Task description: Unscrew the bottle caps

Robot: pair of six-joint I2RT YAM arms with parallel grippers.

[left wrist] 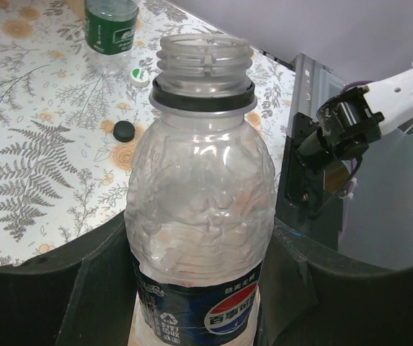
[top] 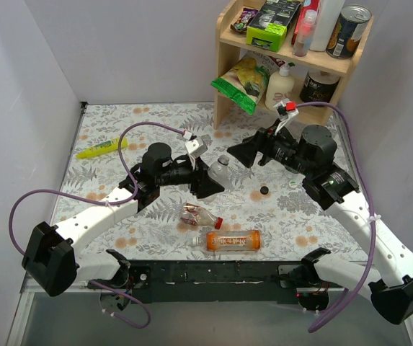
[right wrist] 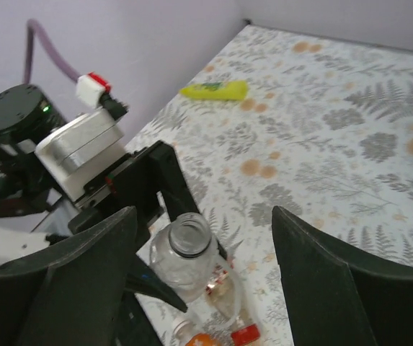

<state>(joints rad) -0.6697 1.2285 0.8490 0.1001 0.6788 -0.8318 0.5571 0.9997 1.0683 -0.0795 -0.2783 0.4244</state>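
Now, left gripper [top: 207, 182]: jaws clamped on blue-label bottle [left wrist: 199, 194], neck uncapped.
Right gripper [top: 246, 153]: jaws wide apart, empty, facing that bottle's neck.
Black cap [top: 264, 191]: loose on table [top: 98, 173].
White cap [left wrist: 140, 75]: on table near green bottle [left wrist: 111, 25].
Orange bottle [top: 233, 240]: lying by table's near edge, just beside red-capped bottle [top: 200, 215], also lying.

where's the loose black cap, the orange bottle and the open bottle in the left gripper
black cap [top: 264, 191]: top external view, centre of its top
orange bottle [top: 233, 240]: top external view, middle of its label
open bottle [left wrist: 200, 209]: left wrist view, clear body above the blue label
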